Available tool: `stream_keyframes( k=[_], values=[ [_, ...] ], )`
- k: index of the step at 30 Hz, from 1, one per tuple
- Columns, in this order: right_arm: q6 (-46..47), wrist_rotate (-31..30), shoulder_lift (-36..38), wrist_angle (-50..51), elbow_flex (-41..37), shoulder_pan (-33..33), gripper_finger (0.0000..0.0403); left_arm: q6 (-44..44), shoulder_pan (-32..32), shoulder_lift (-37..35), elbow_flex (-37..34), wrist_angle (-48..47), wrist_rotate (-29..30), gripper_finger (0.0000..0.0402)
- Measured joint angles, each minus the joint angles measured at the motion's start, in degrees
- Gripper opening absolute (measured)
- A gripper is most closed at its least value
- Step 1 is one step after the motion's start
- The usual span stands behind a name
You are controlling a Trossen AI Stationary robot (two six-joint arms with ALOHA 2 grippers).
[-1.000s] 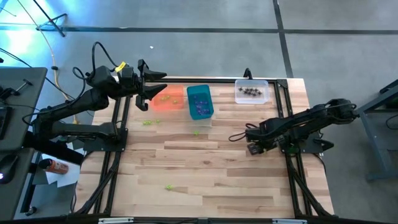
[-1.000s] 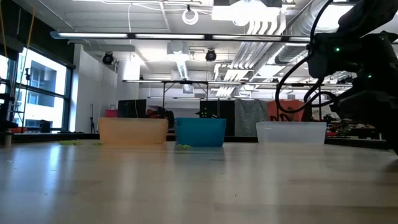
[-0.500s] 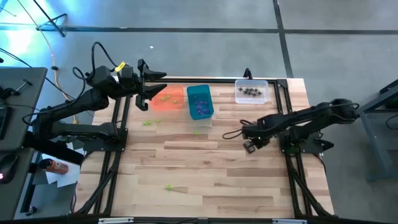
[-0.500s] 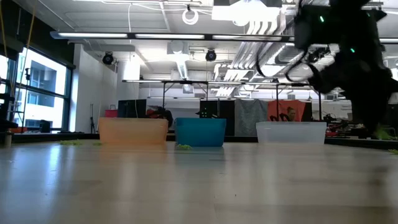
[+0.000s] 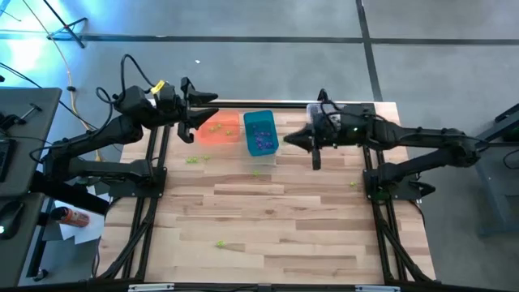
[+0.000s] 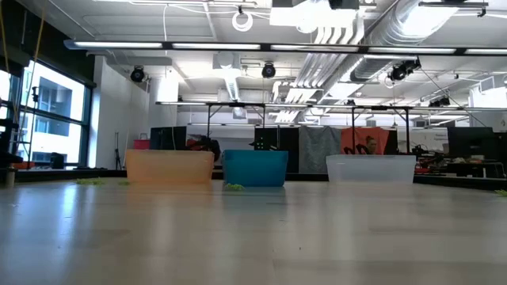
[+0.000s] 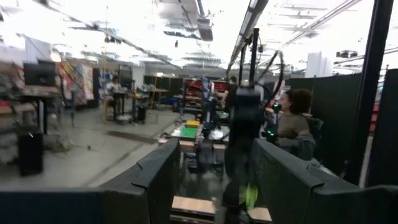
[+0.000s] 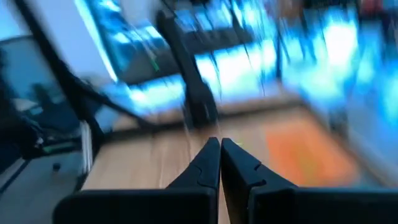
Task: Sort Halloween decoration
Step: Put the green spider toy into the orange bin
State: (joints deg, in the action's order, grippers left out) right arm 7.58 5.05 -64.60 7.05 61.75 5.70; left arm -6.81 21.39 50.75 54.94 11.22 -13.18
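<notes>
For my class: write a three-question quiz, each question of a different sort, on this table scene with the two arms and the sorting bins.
1. True or false: the teal bin stands between the orange bin and the clear bin.
2. Multiple choice: the right gripper is
A. wide open
B. shut
C. out of sight
3. Fill in: the left gripper hangs beside the ___ bin.

Key:
1. True.
2. B; in the right wrist view its fingers meet at the tips.
3. Orange.
</notes>
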Motion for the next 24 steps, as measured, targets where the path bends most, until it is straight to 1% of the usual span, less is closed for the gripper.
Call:
stream_keyframes(
  k=[2,4,7,10,15,19,24],
  values=[
    [-5.7,2.0,-1.2,-5.6,1.3,0.6,0.0001,-1.8,0.0,0.8,0.0,0.2,-1.3,0.0188],
    [-8.0,2.3,-3.1,-8.5,2.9,1.2,0.0001,-3.5,-0.2,2.0,0.0,1.9,-3.1,0.0188],
    [-11.4,2.3,-7.3,-9.0,6.3,1.7,0.0,-4.5,-0.9,4.5,0.0,4.3,-5.1,0.0188],
    [-15.7,2.3,-11.6,-9.0,10.8,1.8,0.0,-2.9,-1.8,6.8,0.0,5.0,-5.2,0.0188],
    [-21.8,3.2,-16.9,-8.9,18.6,1.8,0.0,-0.3,-3.0,8.6,0.0,5.1,-5.3,0.0188],
    [-23.1,6.0,-18.9,-8.5,22.1,2.4,0.0,-0.1,-3.3,8.7,0.0,5.0,-5.2,0.0188],
    [-23.1,8.1,-19.2,-7.6,22.6,3.7,0.0,-0.1,-3.6,8.8,0.0,5.0,-5.2,0.0188]
  ],
)
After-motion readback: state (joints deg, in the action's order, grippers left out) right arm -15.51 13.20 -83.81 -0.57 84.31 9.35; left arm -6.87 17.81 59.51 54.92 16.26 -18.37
